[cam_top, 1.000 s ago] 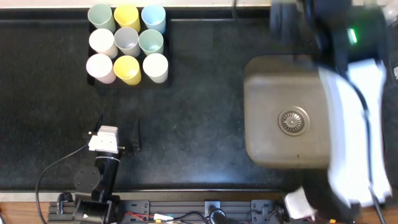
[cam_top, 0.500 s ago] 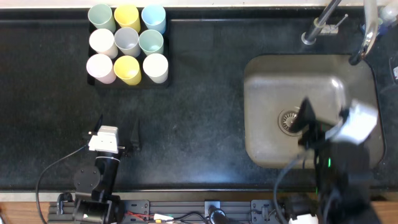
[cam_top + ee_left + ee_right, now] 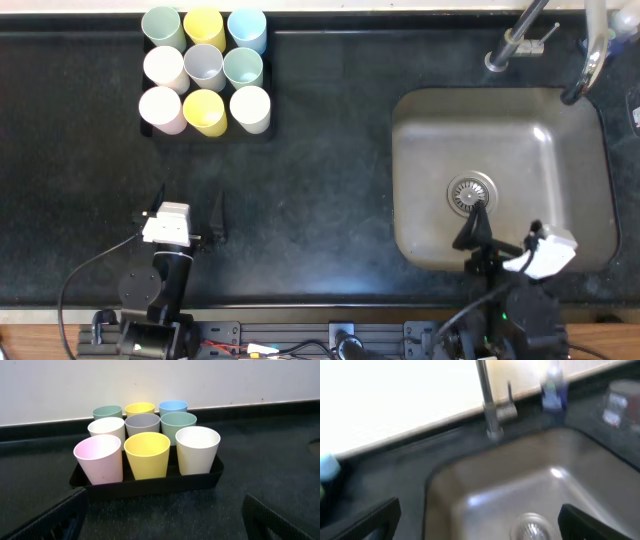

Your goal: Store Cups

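Observation:
Several cups stand upright in a black tray (image 3: 208,138) at the back left of the dark counter: pink (image 3: 160,108), yellow (image 3: 204,110) and white (image 3: 250,107) in the near row, with more pastel ones behind. In the left wrist view the same tray (image 3: 150,486) sits ahead with the pink cup (image 3: 99,457) nearest. My left gripper (image 3: 190,212) rests open and holds nothing near the front edge, well short of the tray. My right gripper (image 3: 503,232) hangs open with nothing in it over the sink's near rim.
A steel sink (image 3: 500,120) with a drain (image 3: 472,193) fills the right side, and a faucet (image 3: 520,40) stands behind it. The right wrist view looks at the faucet (image 3: 487,400), the basin (image 3: 520,490) and a blue bottle (image 3: 554,390) on the back ledge.
The right arm has swung down from over the sink's far right and pulled back towards its base at the front edge. The left arm and the cups have not moved.

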